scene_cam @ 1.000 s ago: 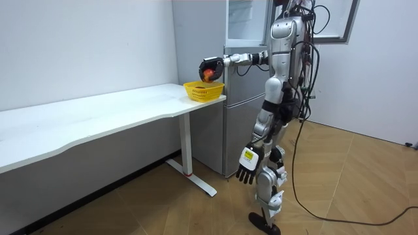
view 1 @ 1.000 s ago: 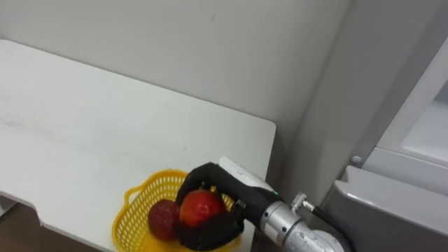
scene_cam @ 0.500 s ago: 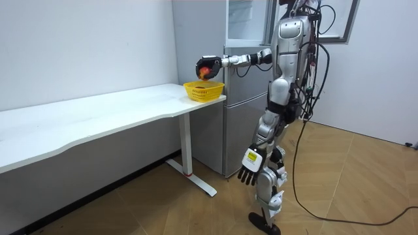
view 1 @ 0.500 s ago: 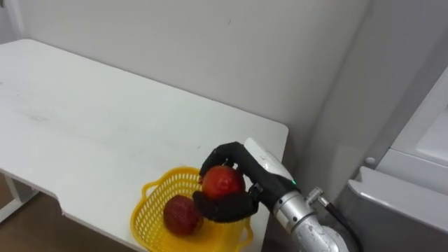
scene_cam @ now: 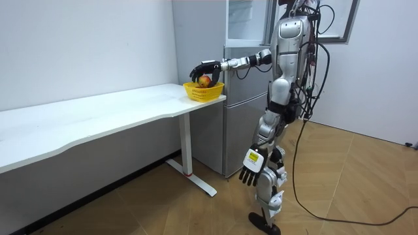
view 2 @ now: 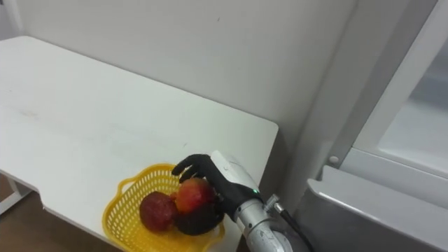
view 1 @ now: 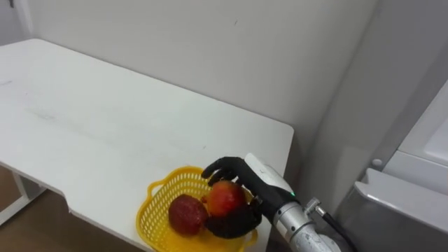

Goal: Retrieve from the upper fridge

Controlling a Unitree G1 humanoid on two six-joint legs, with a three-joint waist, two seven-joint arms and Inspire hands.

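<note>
Drop-off stage of the fetch, by the look of it. Right hand (view 1: 246, 183) curled round a red-orange apple (view 1: 225, 198), fingers arched over the top and thumb beneath, holding it at about rim height over the yellow basket (view 1: 149, 208). Basket parked on the near corner of the bench (view 1: 105, 119), at 6 o'clock in the eye views, with the fridge (view 1: 409, 150) just beside at 3 o'clock, upper compartment open in the room view.

Holds one more fruit: a dark red apple (view 1: 185, 214) on the basket floor, at 9 o'clock from the held one and touching it or nearly so. The held apple does not rest on the bottom yet.

Calls next for spreading the fingers and lifting straight up, clear of the rim, without nudging the light basket toward the bench edge close by.

Left hand (scene_cam: 248, 175) hanging by the thigh, fingers relaxed, holding nothing.
</note>
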